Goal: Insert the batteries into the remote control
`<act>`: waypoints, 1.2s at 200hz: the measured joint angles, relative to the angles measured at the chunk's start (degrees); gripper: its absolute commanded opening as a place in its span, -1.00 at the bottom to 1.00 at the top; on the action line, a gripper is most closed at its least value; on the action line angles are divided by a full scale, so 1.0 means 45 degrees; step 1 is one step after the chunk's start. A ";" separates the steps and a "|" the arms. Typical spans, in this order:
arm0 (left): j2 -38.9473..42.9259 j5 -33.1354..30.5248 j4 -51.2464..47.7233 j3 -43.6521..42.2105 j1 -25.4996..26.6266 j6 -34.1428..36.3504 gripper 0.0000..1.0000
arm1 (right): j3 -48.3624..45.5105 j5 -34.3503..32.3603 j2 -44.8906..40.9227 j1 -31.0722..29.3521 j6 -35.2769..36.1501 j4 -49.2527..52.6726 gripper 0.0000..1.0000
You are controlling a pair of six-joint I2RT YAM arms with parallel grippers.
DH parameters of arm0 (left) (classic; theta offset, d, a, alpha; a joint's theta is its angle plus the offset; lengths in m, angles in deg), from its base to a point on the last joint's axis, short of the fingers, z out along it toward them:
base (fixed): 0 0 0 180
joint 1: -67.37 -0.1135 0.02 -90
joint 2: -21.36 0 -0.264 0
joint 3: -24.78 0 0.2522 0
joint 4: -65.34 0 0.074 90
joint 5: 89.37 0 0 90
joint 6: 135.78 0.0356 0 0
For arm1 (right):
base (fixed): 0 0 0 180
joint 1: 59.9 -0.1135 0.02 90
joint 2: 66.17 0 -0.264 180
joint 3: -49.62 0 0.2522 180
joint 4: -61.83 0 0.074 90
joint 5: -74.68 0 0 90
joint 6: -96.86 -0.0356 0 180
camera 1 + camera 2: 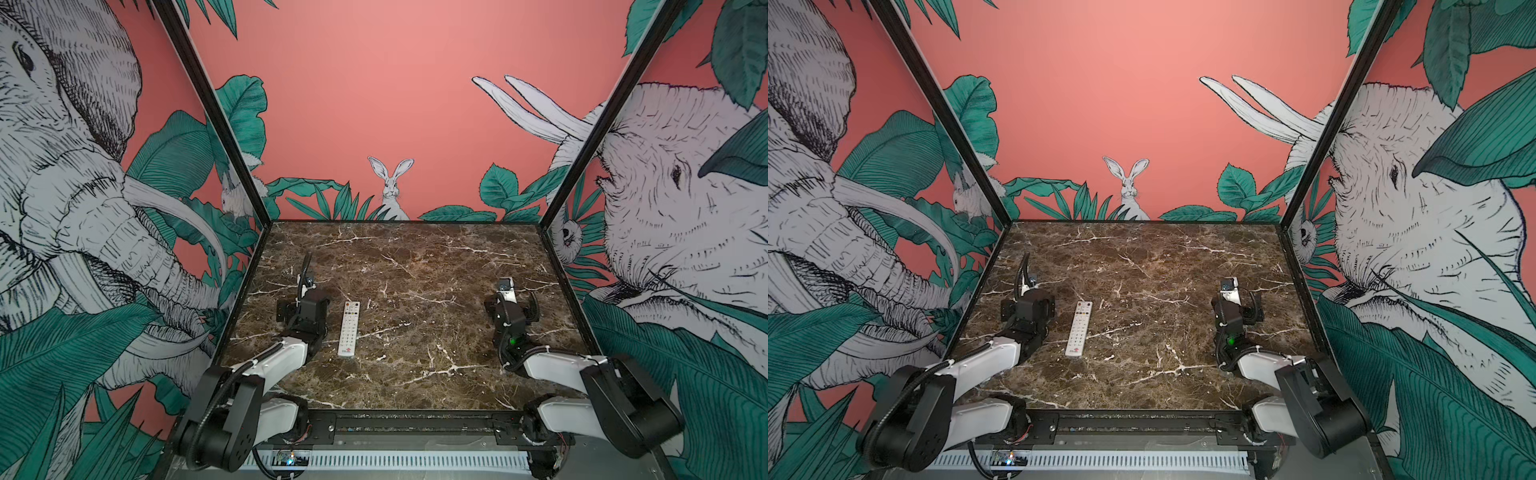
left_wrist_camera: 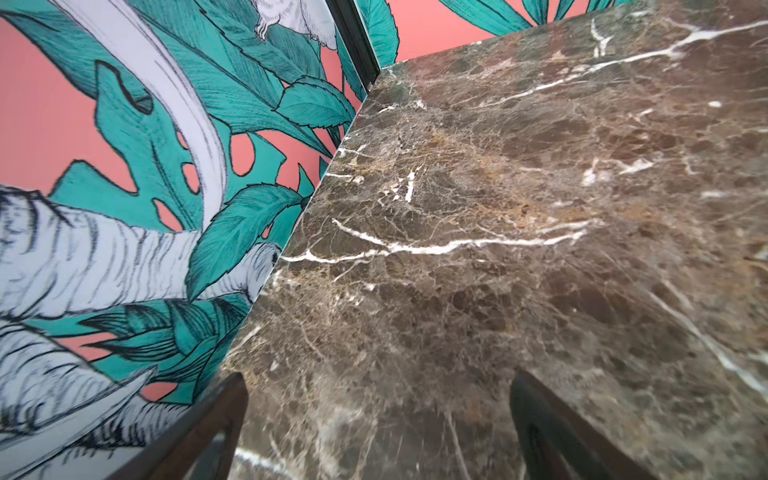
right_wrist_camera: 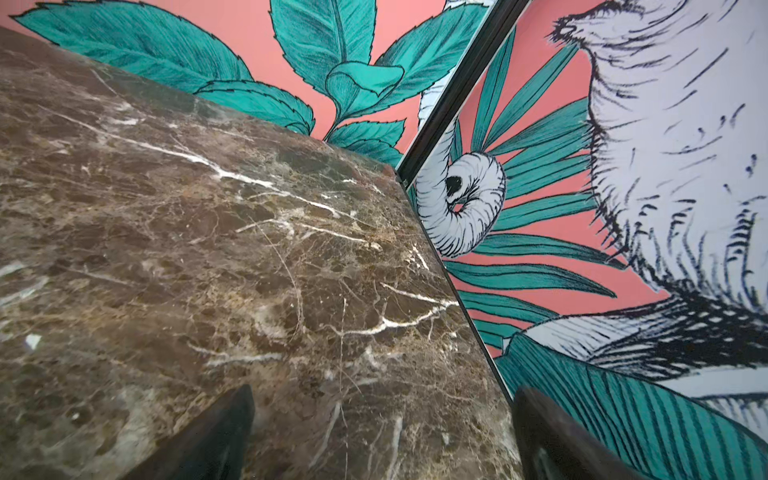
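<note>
The remote control (image 1: 349, 329) (image 1: 1079, 329) lies button side up on the marble table in both top views. Its coloured buttons point to the back and its red logo to the front. It lies just right of my left arm's wrist (image 1: 308, 309). No batteries show in any view. In the left wrist view my left gripper (image 2: 378, 382) is open, with only bare marble between its fingers. My right gripper (image 3: 382, 395) is also open over bare marble, far to the right of the remote and near the table's right edge.
The brown marble table (image 1: 415, 266) is boxed in by mural walls at the left, back and right, with black corner posts (image 1: 212, 108). The left wall (image 2: 124, 208) is close to my left gripper. The right wall (image 3: 623, 249) is close to my right gripper.
</note>
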 measured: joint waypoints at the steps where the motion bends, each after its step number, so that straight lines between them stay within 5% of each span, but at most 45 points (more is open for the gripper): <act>1: -0.0058 0.0015 0.0117 0.0000 -0.0019 0.0029 0.99 | 0.0000 0.0019 0.0063 0.0015 0.0005 -0.0058 0.98; 105: -0.3181 0.1807 0.4906 0.0287 -0.0442 0.1972 0.99 | 0.0622 0.1171 0.2681 0.0665 0.0539 -0.2307 0.98; 197: -0.3376 0.5008 0.4998 0.0471 -0.2414 0.1418 0.99 | 0.0714 0.3157 0.2370 0.2055 -0.0408 -0.1700 0.98; 240: -0.3589 0.5712 0.5425 0.0413 -0.2472 0.1253 0.99 | 0.0743 0.4153 0.2633 0.3361 -0.1515 -0.1651 0.98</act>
